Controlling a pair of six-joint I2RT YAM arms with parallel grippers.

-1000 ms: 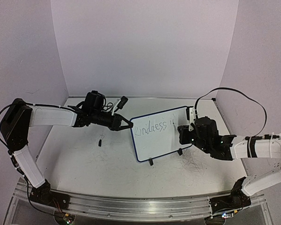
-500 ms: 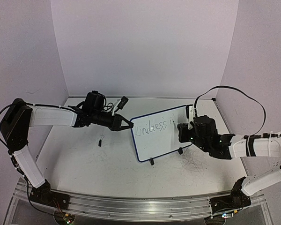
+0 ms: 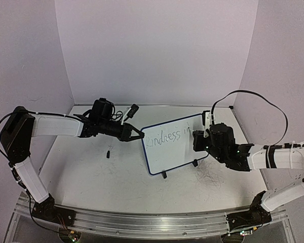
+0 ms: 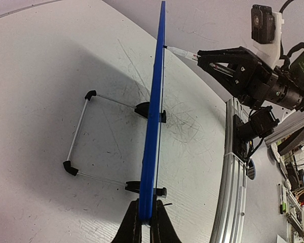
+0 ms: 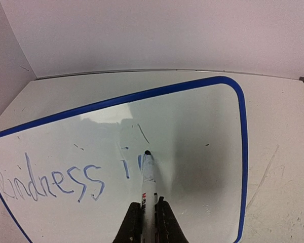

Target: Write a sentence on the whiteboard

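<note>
Left fingers are pinched shut on the thin blue frame of the whiteboard. The board stands tilted on wire legs mid-worktop, nearer the right edge. Right fingers are closed around a slim white marker, its tip on the glossy face beside the sentence, which is unfinished. Risk: pen pressure could pivot the slick, rigid panel about that single pinch and smear strokes.

Top view high above, left wrist edgewise along the whiteboard, right wrist close facing it, shared by all
</note>
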